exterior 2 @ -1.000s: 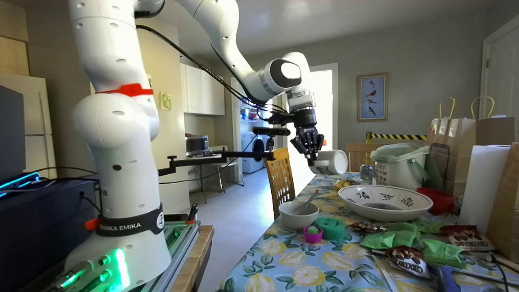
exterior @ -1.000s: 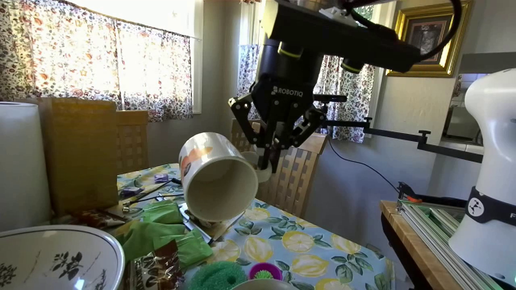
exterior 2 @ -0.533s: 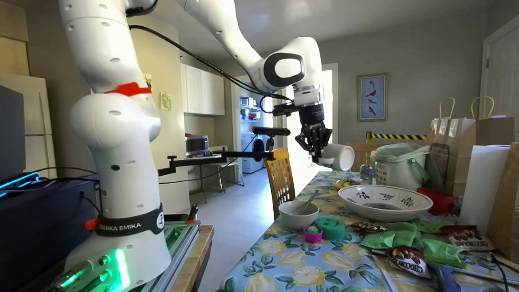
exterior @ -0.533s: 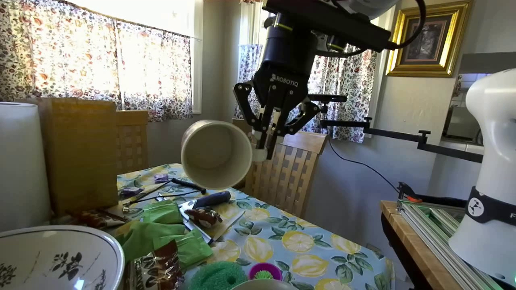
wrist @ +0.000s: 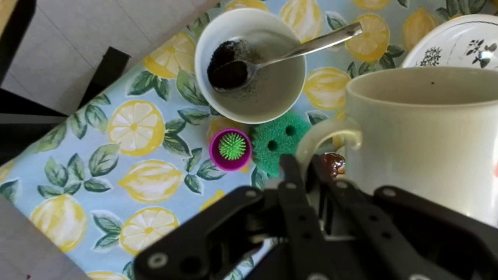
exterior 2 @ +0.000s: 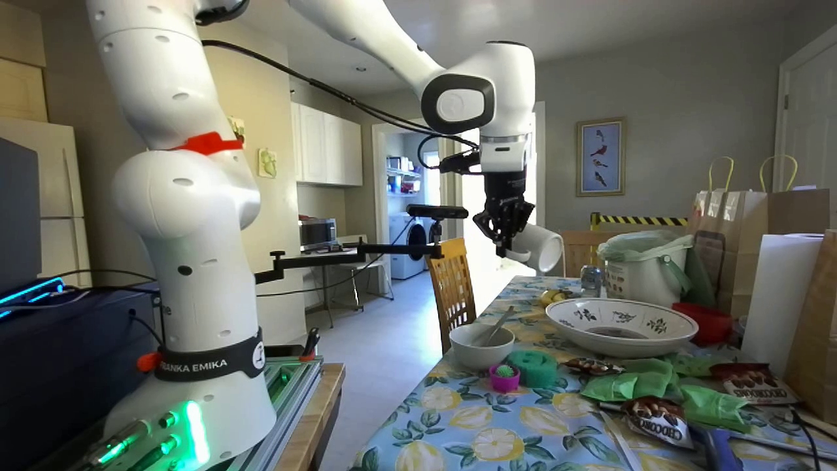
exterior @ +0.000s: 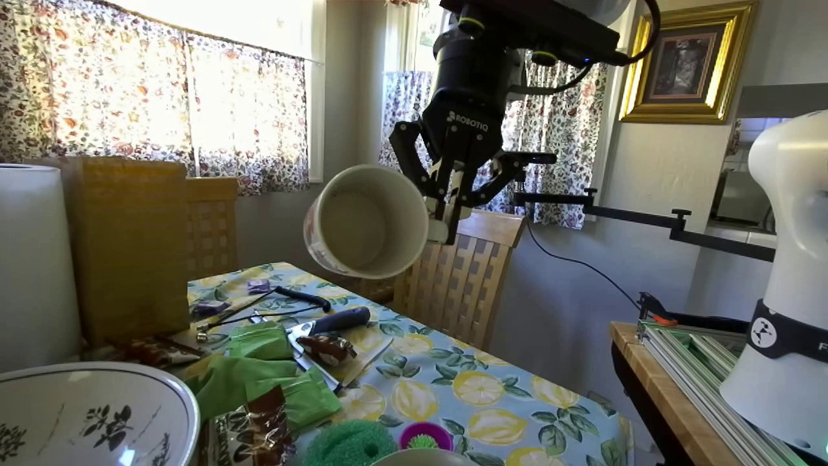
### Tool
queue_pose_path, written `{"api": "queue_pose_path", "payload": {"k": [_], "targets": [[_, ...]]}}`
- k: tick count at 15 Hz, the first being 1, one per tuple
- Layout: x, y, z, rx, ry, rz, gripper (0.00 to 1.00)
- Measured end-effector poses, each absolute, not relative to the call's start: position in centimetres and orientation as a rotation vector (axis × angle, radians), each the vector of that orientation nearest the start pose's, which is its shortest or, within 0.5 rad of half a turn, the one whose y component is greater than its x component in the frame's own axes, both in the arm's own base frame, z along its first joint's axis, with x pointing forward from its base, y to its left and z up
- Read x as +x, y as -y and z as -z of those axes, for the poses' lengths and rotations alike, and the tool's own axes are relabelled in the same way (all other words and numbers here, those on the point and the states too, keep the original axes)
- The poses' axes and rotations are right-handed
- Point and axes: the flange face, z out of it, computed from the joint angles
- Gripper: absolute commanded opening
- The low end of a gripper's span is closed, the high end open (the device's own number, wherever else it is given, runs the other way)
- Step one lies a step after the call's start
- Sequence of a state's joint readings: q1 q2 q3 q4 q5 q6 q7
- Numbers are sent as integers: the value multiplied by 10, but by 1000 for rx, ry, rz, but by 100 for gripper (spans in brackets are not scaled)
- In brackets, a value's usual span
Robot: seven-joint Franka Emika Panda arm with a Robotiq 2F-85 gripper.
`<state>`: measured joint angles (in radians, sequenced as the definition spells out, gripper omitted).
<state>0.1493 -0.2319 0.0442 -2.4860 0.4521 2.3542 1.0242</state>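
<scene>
My gripper (wrist: 302, 163) is shut on the handle (wrist: 309, 145) of a large white mug (wrist: 420, 155), one finger on each side of it. In both exterior views the mug (exterior: 362, 226) hangs in the air above the far part of the table, lying on its side. Its mouth faces that camera and the inside looks bare. The gripper (exterior 2: 502, 250) points down with the mug (exterior 2: 541, 248) out to its side. Below, in the wrist view, a white bowl (wrist: 286, 91) holds dark powder and a metal spoon (wrist: 315, 46).
Beside the bowl stand a green sponge (wrist: 278, 136) and a magenta cup (wrist: 215, 155) with a spiky green ball. A wide patterned bowl (exterior 2: 621, 347), green wrappers (exterior: 278, 382) and a dark-handled tool (exterior: 343, 320) lie on the table. A chair (exterior: 446, 291) and a camera on a bracket (exterior 2: 437, 212) stand nearby.
The gripper has swung more upright and carried the mug higher. The mug's mouth has turned from slanting downward to face the camera more squarely. The grip on the handle is unchanged.
</scene>
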Motion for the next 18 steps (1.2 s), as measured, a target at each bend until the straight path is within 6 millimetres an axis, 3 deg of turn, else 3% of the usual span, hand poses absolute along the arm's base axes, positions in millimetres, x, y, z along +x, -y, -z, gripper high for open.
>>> {"api": "queue_pose_path", "payload": {"k": [7,13,17,18], "targets": [[437,-46,-371,-2383,-1533,-347,3],[437,2,-360,-2334,-1569,-389,3],[439,17,-345,-2265,-1568,-426,3],[440,19,-340,-2254,-1564,-437,11]]}}
